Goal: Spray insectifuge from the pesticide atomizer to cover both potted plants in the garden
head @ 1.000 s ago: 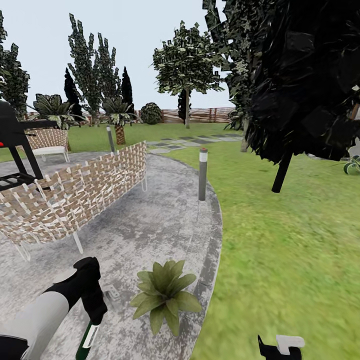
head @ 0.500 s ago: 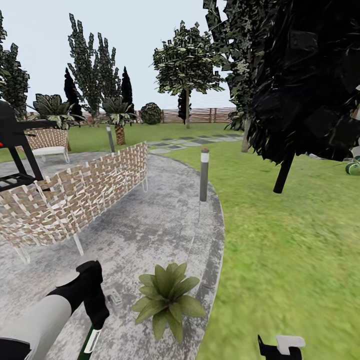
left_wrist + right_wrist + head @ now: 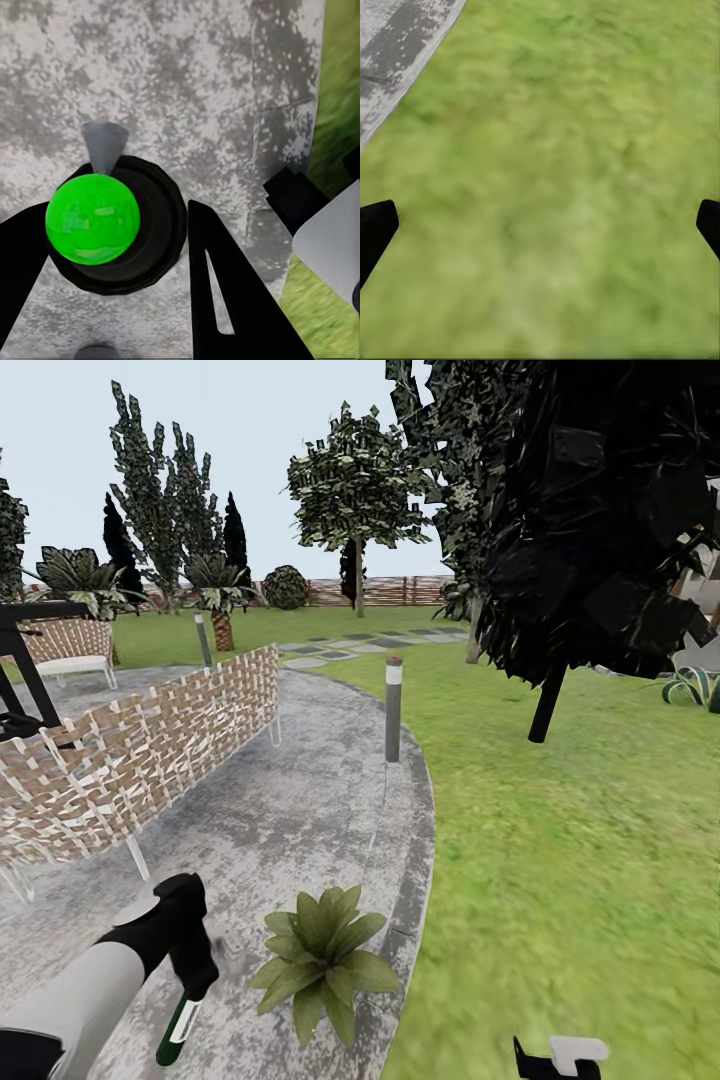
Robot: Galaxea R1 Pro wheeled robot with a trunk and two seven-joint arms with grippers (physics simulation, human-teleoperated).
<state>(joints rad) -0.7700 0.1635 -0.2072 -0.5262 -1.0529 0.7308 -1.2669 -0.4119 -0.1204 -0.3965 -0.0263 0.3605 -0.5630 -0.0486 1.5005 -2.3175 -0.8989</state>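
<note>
Left gripper point(image 3: 190, 990) clamps pesticide atomizer point(image 3: 178, 1028) | right gripper point(image 3: 540, 225) fingers wide, empty | risk: nozzle aims beside potted plant point(image 3: 318, 958), spray lands on patio point(image 3: 300, 800).

Grey stone patio point(image 3: 300, 800), woven bench point(image 3: 130, 760) (lawn point(image 3: 570, 840) beside)
</note>
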